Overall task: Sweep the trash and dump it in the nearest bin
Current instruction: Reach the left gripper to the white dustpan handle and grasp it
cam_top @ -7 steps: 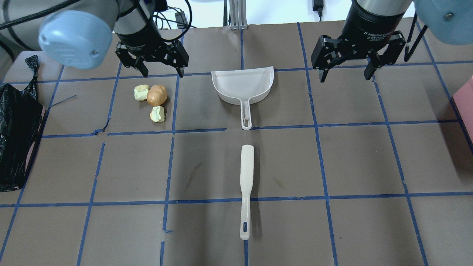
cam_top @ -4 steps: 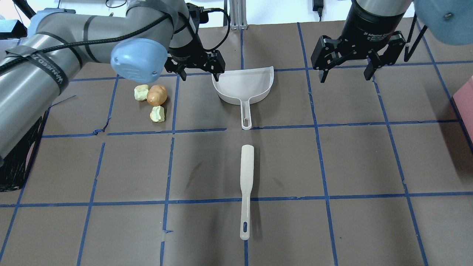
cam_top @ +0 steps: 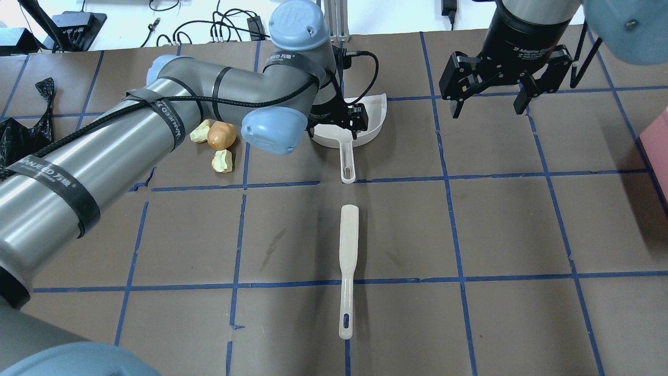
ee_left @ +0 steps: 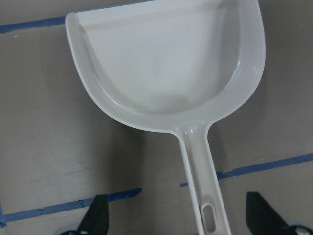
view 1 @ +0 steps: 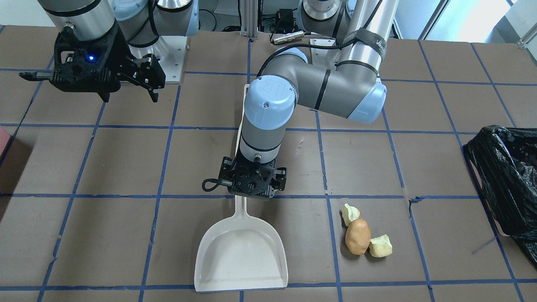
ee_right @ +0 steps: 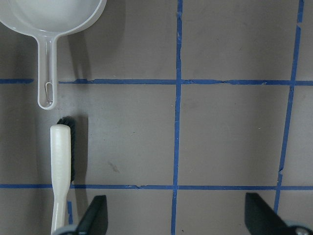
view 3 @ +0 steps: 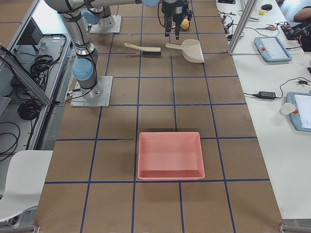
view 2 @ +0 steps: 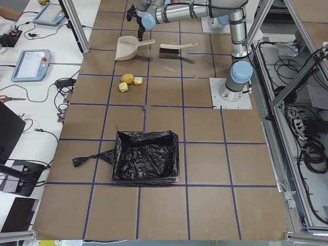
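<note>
Over smooth, white, D-shaped plastic dustpan (view 1: 241, 256): left end effector (view 1: 252, 189) spread wide; right end effector (cam_top: 488, 104), well apart, likewise agape.

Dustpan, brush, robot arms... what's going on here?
A two-armed robot is beginning a cleanup. Its left gripper hovers open above the handle of the white dustpan, not yet closed on it. The right gripper hangs open above the table. The brush lies untouched. The trash, a potato-like lump and two pale chunks, lies beside the dustpan; the black-bagged bin stands at the table's end.
</note>
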Motion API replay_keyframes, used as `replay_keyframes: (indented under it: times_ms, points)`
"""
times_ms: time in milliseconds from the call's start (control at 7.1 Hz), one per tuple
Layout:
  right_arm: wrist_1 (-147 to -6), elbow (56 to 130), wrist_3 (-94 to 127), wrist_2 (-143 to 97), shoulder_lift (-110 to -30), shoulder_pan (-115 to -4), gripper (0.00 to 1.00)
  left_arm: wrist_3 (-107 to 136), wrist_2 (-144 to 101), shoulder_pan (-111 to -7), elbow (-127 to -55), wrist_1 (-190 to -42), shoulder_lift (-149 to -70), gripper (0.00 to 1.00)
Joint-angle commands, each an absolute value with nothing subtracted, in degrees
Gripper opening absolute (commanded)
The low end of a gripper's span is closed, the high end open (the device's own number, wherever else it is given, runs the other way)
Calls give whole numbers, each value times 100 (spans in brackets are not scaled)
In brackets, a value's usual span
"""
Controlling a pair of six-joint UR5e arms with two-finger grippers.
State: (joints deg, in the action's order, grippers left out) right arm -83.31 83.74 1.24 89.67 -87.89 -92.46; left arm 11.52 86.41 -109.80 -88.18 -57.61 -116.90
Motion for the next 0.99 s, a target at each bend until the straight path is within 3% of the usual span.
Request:
replay_keyframes:
  times_ms: [0, 282, 422, 845]
  points:
    - [-8332, 8385, -68, 8982, -8789, -9246, 100, 1414, 8631, -11179, -9227, -4838, -11995, 99]
    - [-8341, 8393, -201, 8956, -8780, -9246, 99, 1607, 8727, -11363, -9246, -4930, -11919, 97]
    - [-8350, 8394, -550, 8956, -8772, -9237, 97, 1626, 8719, -11382, -9237, -5113, -11857, 91]
    - [-8402, 8402, -580, 8947, -8771, -9237, 97, 1565, 8719, -11356, -9431, -5221, -11821, 91]
